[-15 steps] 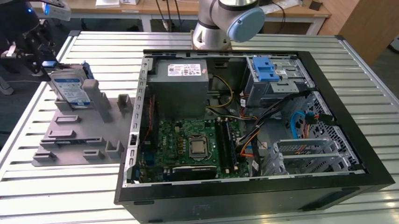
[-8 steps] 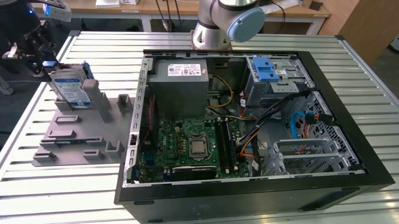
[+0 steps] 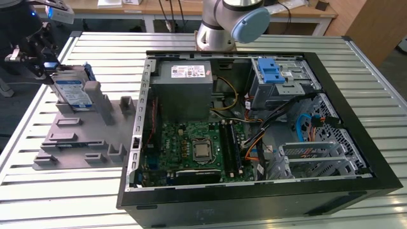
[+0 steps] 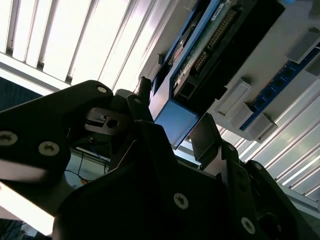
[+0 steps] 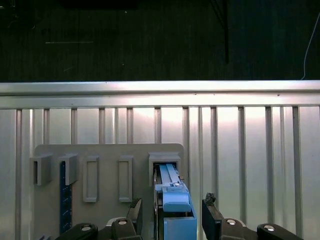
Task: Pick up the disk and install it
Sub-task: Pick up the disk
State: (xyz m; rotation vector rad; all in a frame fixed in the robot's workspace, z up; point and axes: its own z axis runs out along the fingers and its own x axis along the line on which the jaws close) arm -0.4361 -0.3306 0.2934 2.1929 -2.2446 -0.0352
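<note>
- The disk stands upright in the grey holder on the bench, at the exterior view's left, not yet lifted.
- The claw straddles its top edge, jaws apart, gripping nothing.
- The open computer case lies to the right; installing is all still left.

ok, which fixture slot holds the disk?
The end slot by the gripper; the disk stands in it, the two slots beside it are bare.
</note>
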